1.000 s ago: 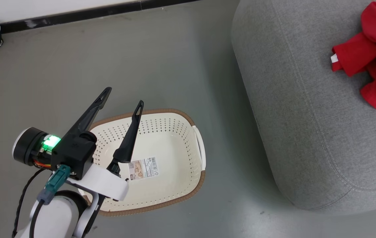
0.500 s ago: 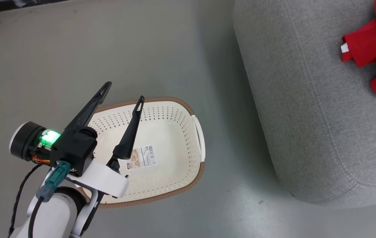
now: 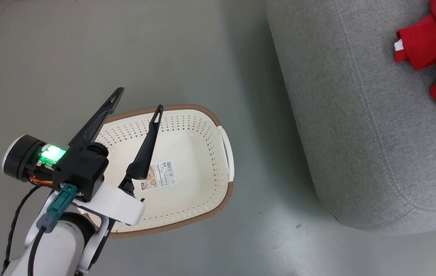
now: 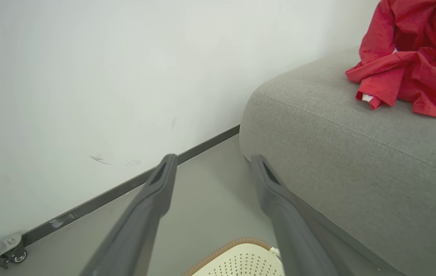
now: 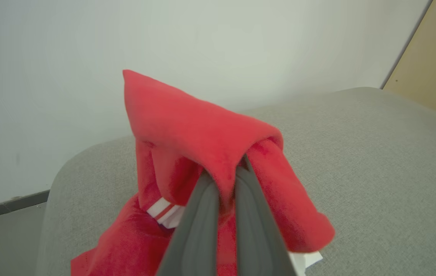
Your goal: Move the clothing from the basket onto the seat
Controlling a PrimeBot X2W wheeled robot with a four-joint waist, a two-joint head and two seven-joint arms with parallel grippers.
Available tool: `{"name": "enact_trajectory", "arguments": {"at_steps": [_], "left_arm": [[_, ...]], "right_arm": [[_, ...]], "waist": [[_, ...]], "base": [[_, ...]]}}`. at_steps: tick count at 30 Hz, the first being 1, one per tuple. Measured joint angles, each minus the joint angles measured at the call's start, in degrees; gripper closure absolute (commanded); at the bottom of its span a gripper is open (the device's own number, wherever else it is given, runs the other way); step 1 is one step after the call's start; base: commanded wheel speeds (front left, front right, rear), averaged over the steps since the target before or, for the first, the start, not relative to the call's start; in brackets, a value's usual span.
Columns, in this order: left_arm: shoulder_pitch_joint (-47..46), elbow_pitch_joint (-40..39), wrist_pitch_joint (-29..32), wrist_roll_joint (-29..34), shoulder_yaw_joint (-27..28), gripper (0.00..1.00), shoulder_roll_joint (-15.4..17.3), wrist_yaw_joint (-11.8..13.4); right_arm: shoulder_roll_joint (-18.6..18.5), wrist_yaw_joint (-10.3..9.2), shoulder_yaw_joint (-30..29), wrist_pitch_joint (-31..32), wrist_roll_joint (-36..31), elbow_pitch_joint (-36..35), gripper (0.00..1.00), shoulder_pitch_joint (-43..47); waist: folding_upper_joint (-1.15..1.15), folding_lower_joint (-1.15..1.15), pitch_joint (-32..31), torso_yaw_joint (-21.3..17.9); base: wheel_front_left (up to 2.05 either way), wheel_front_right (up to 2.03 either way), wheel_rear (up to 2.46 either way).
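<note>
Head camera shifted, left claw (image 3: 139,99) spread wide above basket (image 3: 187,126), right claw (image 5: 223,170) pinching clothing (image 5: 194,122) over seat (image 5: 356,153)

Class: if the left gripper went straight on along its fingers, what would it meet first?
Probably the wall, near its dark skirting, just missing the seat; depth is unclear.

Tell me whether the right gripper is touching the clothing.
Touching. The right wrist view shows the right gripper pinching a fold of the clothing.

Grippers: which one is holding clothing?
The right gripper, fingers shut on the red clothing over the seat; the left gripper is open, empty, by the basket.
</note>
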Motion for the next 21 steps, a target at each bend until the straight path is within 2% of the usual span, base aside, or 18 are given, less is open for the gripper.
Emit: {"name": "enact_trajectory", "arguments": {"at_steps": [8, 16, 17, 19, 21], "left_arm": [[0.00, 0.51, -0.37, -0.01, 0.02, 0.00, -0.37, 0.02], [0.01, 1.38, -1.24, -0.09, -0.15, 0.00, -1.19, 0.08], [0.01, 1.49, -1.41, -0.11, -0.19, 0.00, -1.25, 0.09], [0.01, 1.77, -1.80, -0.33, -0.27, 0.00, -1.56, 0.09], [0.01, 2.13, -2.10, -0.58, -0.33, 0.00, -1.80, 0.10]], "right_arm": [[3.00, 0.00, 2.77, -0.97, 0.05, 2.94, 1.00, 3.09], [3.35, 0.00, 4.86, -1.45, 0.11, 4.15, 1.00, 3.66], [3.35, 0.00, 4.99, -1.49, 0.11, 4.24, 0.97, 3.66], [3.22, 0.00, 5.34, -1.96, 0.11, 4.39, 0.72, 3.66], [3.08, -0.01, 5.95, -1.96, 0.21, 4.55, 0.53, 3.66]], "waist": [[0.00, 0.00, -0.40, -1.05], [0.00, 0.00, -1.39, -1.59], [0.00, 0.00, -1.54, -1.65], [0.00, 0.00, -1.86, -1.73], [0.00, 0.00, -2.17, -1.78]], "base": [[0.00, 0.00, 0.00], [0.00, 0.00, 0.00], [0.00, 0.00, 0.00], [0.00, 0.00, 0.00], [0.00, 0.00, 0.00]]}}
